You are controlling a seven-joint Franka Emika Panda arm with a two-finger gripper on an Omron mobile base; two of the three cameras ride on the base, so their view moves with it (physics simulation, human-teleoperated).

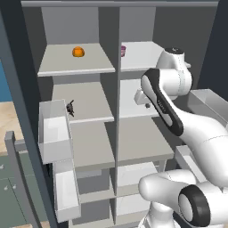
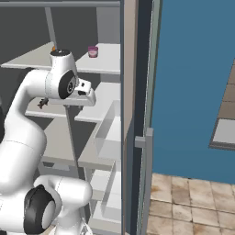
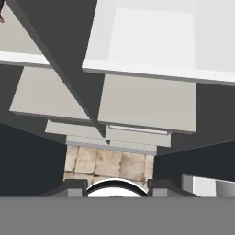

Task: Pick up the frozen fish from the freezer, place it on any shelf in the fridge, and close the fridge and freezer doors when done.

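- Frozen fish (image 1: 70, 108): a tiny dark, spiky shape lying on the second light grey shelf of the freezer (image 1: 78, 103), near that shelf's front left edge; nothing touches it. In the right base view it shows as a small dark speck (image 2: 43, 103) just beyond the arm's forearm.
- Freezer: the narrower, left-hand half of the dark slate-grey unit; its door stands open, and the clear bins (image 1: 54, 133) on the door's inner face show at the left of the left base view.
- Fridge (image 1: 142, 111): the wider, right-hand half, separated from the freezer by a vertical dark partition (image 1: 116, 111); its door is also open, with a clear bin (image 2: 108, 131) and a long grey handle (image 2: 148, 174) seen in the right base view.
- Top shelves: a round orange item (image 1: 78, 51) sits on the freezer's top shelf; a small purple-pink item (image 1: 123, 50) sits on the fridge's top shelf, close to the partition.
- Arm: the white arm reaches up in front of the fridge half, its wrist level with the second fridge shelf (image 1: 133, 100).
- Claw (image 2: 82, 106): points downward in front of the fridge shelves, well apart from the fish; its fingers are spread wide apart and pinch nothing.
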